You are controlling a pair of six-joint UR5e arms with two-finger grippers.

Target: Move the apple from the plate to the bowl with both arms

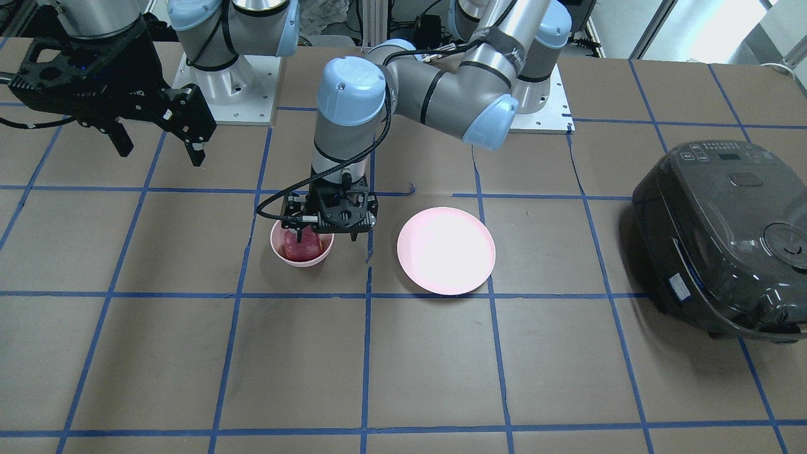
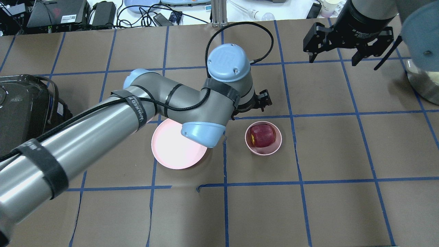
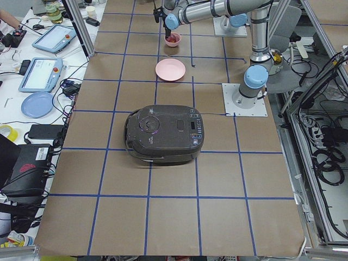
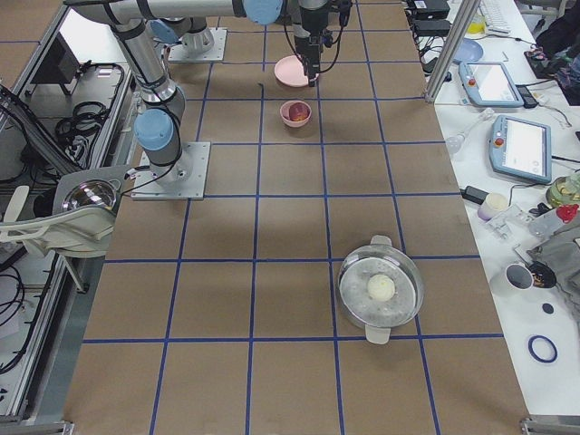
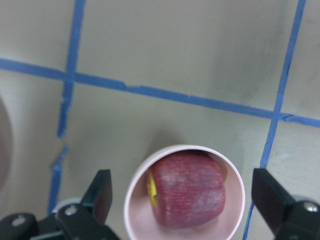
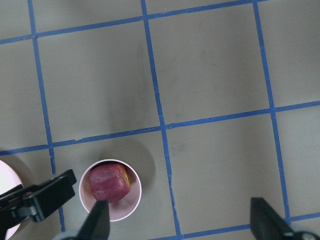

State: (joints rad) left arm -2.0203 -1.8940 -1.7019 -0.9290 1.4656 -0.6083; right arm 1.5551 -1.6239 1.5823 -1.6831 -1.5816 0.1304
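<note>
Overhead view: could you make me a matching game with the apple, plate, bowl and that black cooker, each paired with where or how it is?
Things:
1. apple
2. plate
3. bowl
4. cooker

Descriptions:
A. flat, pink, nothing on it
B. black, standing apart from the others
C. lying inside the bowl
D. deep, pink, holding the apple

Pairs: 1-C, 2-A, 3-D, 4-B

Glossy pink plate (image 1: 446, 251), matt streaked apple (image 2: 262, 135)
</note>
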